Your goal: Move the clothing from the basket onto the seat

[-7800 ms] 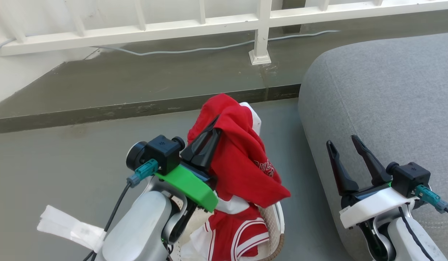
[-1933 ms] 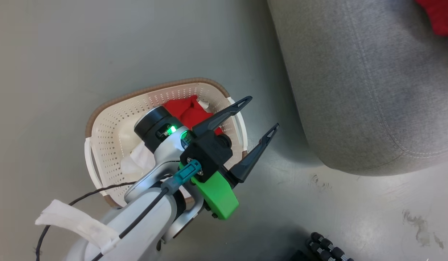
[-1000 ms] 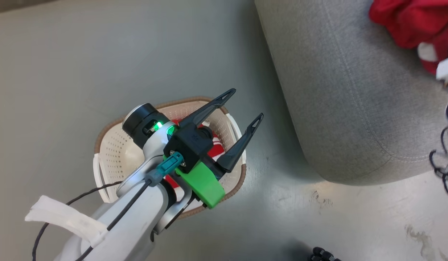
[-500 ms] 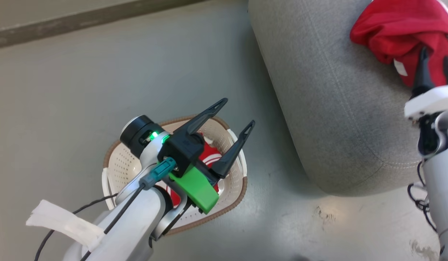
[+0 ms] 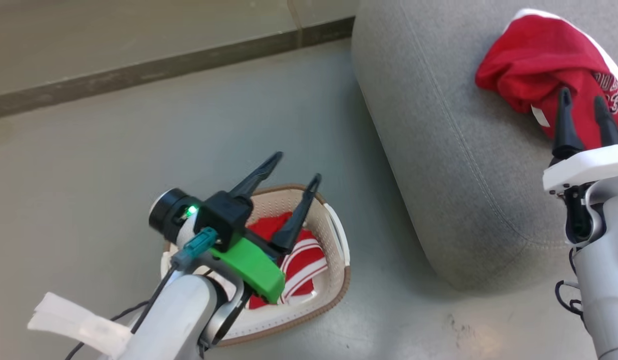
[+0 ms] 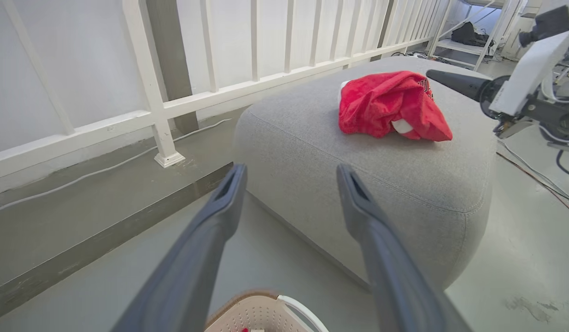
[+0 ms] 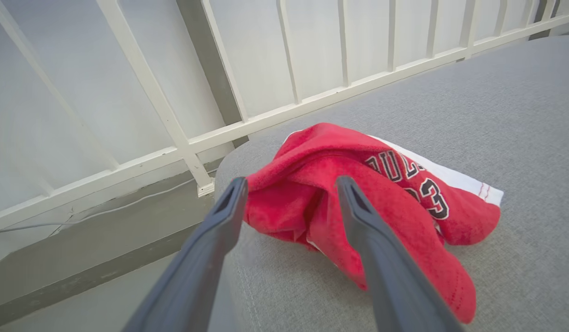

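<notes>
Hovering over the basket, my left pincer stands spread and empty. The striped red garment lies just below it, bunched, with no clear long axis. My right pincer, also spread and empty, points at the red jersey on the seat, so the left is nearer. Only the basket's wall hems the reach.

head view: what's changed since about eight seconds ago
The red jersey, back then lifted over the basket in the shut left gripper, now lies released on the seat. The left gripper is open and empty above the basket. The right gripper, open then as now, is now by the jersey. The striped garment stays in the basket. The camera itself has turned.
</notes>
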Controlling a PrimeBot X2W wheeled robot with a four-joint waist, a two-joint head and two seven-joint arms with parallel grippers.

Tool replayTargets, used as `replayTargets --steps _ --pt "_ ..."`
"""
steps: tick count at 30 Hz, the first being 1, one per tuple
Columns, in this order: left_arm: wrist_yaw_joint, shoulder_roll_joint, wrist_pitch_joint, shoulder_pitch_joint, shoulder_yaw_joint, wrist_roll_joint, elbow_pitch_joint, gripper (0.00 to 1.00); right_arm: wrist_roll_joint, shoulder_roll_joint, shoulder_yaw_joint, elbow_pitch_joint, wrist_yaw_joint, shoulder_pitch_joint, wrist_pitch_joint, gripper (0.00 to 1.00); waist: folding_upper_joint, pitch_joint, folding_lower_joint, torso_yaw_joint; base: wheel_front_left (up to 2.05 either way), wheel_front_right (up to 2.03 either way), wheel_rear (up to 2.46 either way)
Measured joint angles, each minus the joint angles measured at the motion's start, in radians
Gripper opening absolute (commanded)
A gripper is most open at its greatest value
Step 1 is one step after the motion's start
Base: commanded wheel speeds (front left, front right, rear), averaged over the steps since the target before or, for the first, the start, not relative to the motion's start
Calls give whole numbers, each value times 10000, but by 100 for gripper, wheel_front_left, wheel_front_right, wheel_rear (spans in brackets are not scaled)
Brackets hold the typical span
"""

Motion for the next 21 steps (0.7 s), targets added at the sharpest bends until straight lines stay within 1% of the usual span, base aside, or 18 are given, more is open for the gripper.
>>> replayTargets --steps 2,3,9,12,18,21 --pt "130 2 -54 125 148 -29 65 100 -102 40 102 -295 29 136 0 100 0 -148 0 93 0 0 0" --pt "313 0 -107 310 330 -107 148 100 -198 161 238 -558 82 290 0 100 0 -294 0 196 0 0 0" --pt "803 8 -326 742 713 -184 334 100 -435 349 560 -1283 84 876 0 100 0 -696 0 588 0 0 0" --pt "1007 4 -456 968 997 -487 389 100 -602 435 813 -1549 86 1145 0 100 0 -913 0 786 0 0 0" --pt "1254 25 -642 1530 1429 -606 575 100 -748 564 1187 -1985 117 1791 0 100 0 -1387 0 1147 0 0 0" --pt "1296 61 -715 1868 1643 -646 631 100 -834 577 1363 -2161 119 2076 0 100 0 -1635 0 1298 0 0 0"
